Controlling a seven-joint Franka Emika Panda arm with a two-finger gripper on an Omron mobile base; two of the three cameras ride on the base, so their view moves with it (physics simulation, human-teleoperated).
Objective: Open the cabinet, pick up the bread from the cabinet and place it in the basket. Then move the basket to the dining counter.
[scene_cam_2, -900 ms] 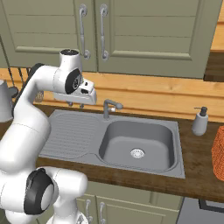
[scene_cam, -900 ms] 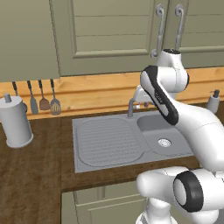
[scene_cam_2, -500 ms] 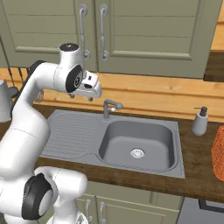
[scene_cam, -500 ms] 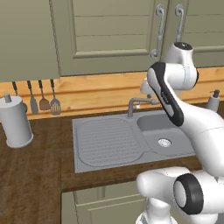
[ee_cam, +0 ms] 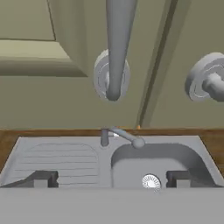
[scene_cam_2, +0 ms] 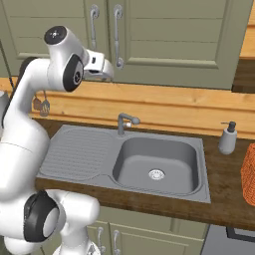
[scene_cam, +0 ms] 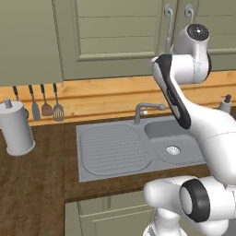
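Observation:
The cabinet [scene_cam_2: 169,35] is shut, both panelled doors flush. Its two curved metal handles [scene_cam_2: 93,22] [scene_cam_2: 118,35] flank the middle seam. My gripper [scene_cam_2: 108,74] hangs in front of the doors, level with the handles' lower ends. In the hand view the gripper [ee_cam: 109,179] is open, its fingertips [ee_cam: 41,179] wide apart with nothing between them. The left door's handle [ee_cam: 117,48] hangs straight ahead, above the tips. The right door's handle mount [ee_cam: 209,79] shows at the right. The basket [scene_cam_2: 249,174] shows as an orange woven edge on the worktop at far right. The bread is hidden. The dining counter is out of view.
Below the cabinet lies a steel sink [scene_cam_2: 157,157] with a faucet [scene_cam_2: 124,122] and a drainboard [scene_cam: 115,147]. A soap dispenser [scene_cam_2: 227,138] stands right of the bowl. Several utensils [scene_cam: 44,103] hang on the wooden backsplash, beside a pale canister [scene_cam: 16,129] on the worktop.
The hand has risen from faucet height and swung right, up to the lower ends of the cabinet handles. The doors have not moved.

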